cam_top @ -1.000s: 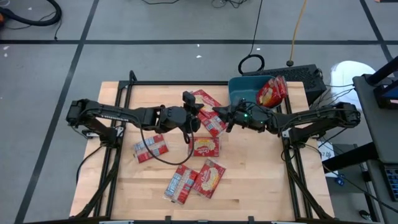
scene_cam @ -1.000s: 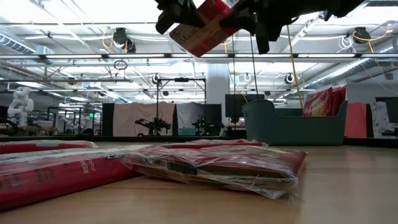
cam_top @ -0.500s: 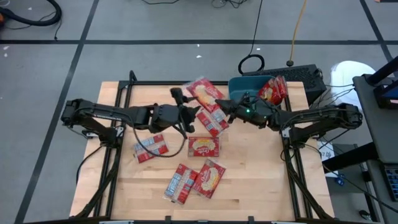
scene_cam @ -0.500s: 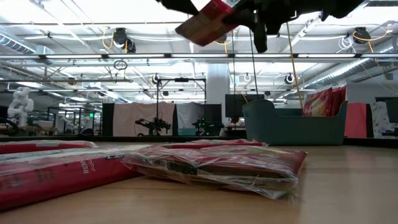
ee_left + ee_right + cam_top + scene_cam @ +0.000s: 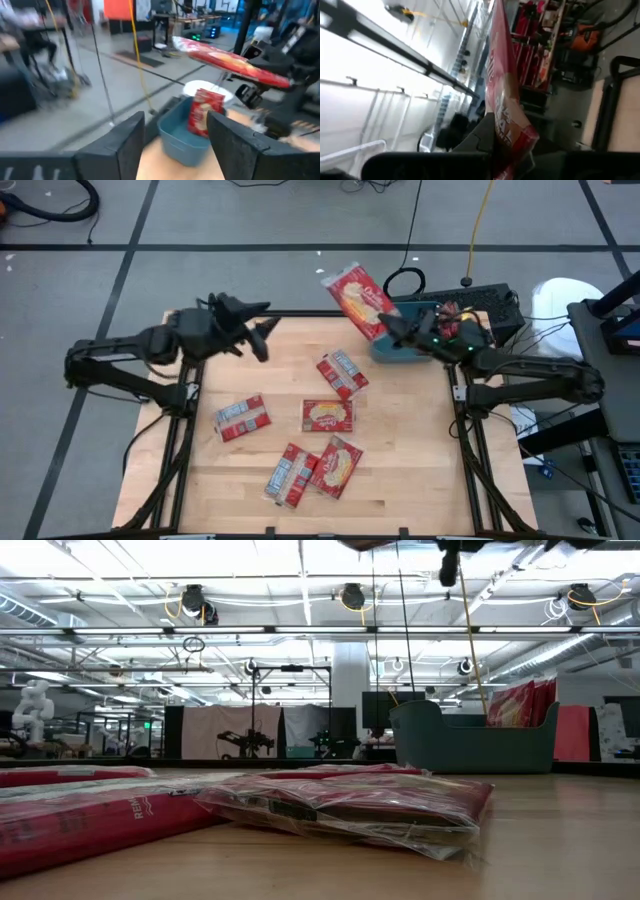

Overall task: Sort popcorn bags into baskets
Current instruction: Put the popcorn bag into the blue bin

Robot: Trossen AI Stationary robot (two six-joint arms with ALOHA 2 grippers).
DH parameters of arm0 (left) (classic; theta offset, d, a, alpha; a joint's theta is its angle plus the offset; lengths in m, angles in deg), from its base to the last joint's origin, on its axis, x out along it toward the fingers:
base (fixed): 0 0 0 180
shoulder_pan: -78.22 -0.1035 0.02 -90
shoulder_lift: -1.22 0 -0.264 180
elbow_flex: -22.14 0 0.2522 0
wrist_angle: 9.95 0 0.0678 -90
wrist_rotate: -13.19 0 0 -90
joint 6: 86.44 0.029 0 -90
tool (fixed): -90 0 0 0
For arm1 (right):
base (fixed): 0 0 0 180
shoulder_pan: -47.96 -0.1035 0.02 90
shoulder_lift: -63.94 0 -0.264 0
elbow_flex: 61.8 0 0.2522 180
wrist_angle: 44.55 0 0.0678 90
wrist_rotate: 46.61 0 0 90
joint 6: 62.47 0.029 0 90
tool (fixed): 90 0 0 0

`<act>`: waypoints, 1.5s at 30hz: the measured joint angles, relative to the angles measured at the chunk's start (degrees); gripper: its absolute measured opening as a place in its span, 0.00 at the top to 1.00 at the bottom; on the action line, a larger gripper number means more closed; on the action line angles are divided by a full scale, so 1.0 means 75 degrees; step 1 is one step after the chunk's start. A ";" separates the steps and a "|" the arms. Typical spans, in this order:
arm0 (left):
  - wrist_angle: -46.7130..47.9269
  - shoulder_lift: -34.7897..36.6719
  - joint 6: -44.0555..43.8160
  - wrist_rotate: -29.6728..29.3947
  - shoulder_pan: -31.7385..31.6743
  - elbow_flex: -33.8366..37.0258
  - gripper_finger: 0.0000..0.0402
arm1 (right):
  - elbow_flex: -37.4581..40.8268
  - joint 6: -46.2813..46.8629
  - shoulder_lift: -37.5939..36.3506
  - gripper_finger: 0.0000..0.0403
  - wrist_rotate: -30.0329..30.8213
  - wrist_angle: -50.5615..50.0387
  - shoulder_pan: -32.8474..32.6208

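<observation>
Carrying step: right gripper (image 5: 386, 330), clamped on raised popcorn bag (image 5: 358, 297), beside teal basket (image 5: 400, 352); left gripper (image 5: 255, 330) gaped empty, far-left; lowering and release due.

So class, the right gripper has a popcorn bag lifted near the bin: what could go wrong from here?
1. The right gripper pinches only one end of the raised popcorn bag; it might slip or swing.
2. The teal bin already holds a bag standing upright, so the new one may catch on it and land outside.
</observation>
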 joint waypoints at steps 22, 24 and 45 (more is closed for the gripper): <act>0.1895 0.0366 -0.5173 0.5998 -0.2599 0.0011 0.53 | -0.1005 -0.1641 0.0818 0.97 -0.1988 -0.2082 -0.0531; 0.1664 0.0144 -0.5172 0.7099 -0.2787 0.0009 0.50 | -0.1192 -0.1758 0.1003 0.97 -0.2295 -0.2431 -0.0531; -0.1035 -0.1990 -0.5179 0.9121 -0.2212 0.0009 0.26 | -0.1475 -0.2016 0.1319 0.97 -0.3033 -0.2679 -0.0546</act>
